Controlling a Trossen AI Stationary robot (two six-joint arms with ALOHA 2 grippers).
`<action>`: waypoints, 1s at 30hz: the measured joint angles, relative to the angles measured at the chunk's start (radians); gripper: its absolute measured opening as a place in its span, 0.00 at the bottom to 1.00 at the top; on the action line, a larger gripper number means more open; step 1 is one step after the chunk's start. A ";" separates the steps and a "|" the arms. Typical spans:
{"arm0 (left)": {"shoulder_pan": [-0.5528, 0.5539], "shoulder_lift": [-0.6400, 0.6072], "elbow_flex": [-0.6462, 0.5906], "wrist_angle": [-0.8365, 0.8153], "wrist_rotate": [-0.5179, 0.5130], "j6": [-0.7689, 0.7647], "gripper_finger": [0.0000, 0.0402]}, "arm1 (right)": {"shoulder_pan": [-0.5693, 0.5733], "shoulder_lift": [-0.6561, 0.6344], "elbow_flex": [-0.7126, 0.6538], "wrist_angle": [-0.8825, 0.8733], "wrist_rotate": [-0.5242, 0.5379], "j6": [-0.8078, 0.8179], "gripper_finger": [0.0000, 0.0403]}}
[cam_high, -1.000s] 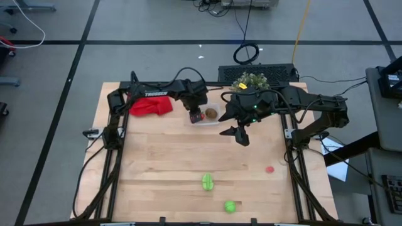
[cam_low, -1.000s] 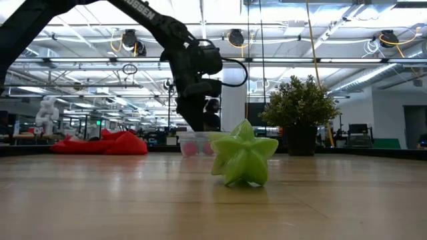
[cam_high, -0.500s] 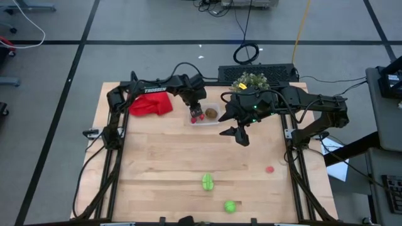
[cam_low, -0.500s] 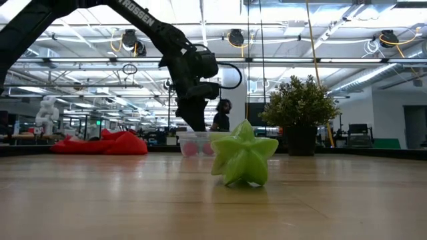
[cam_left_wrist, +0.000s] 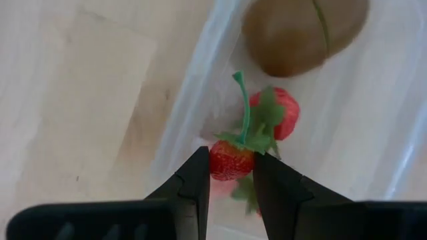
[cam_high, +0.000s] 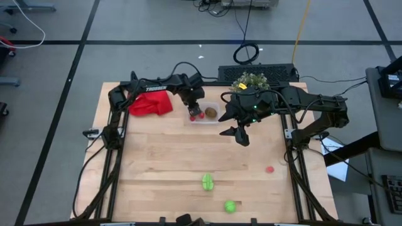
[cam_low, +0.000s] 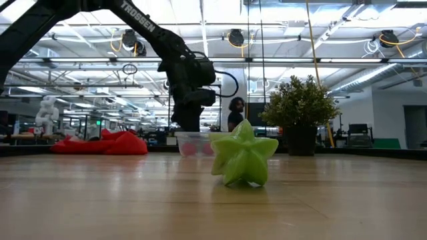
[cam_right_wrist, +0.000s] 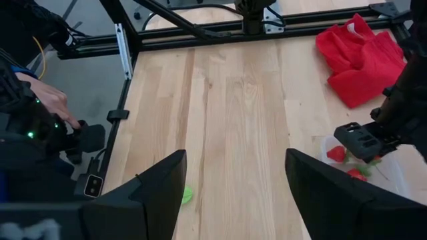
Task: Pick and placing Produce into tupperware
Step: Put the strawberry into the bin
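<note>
The small clear rectangular plastic container (cam_high: 205, 113) sits near the far edge of the light wooden plank counter (cam_high: 163, 169), just beside the crumpled red cloth (cam_high: 151, 103). Inside it lie a brown oval toy fruit (cam_left_wrist: 303, 30) and two small red toy strawberries with green leaves (cam_left_wrist: 283, 113). The left tool (cam_left_wrist: 228, 175) hangs over the container's interior, clenched on a third red toy strawberry with a green stem (cam_left_wrist: 230, 159); this piece appears not yet released. Judged from this layout, the task is roughly half complete. Still outside the container, well apart from it toward the near edge of the counter, are a bright green star-shaped toy fruit (cam_high: 207, 182), a round bright green toy piece (cam_high: 230, 206) and a small red toy piece (cam_high: 269, 169). The right tool (cam_high: 237, 132) waits with its jaws spread and empty, beside the container on the side away from the cloth. A bushy green potted plant (cam_high: 250, 81) stands behind the container. Beyond the counter the low view shows an open workshop with ceiling lights, and a person (cam_low: 235, 115) stands behind the container.
</note>
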 joint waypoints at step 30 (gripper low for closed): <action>-0.013 0.004 0.001 0.027 0.012 -0.019 0.36 | 0.000 0.000 0.000 -0.002 0.000 0.000 0.61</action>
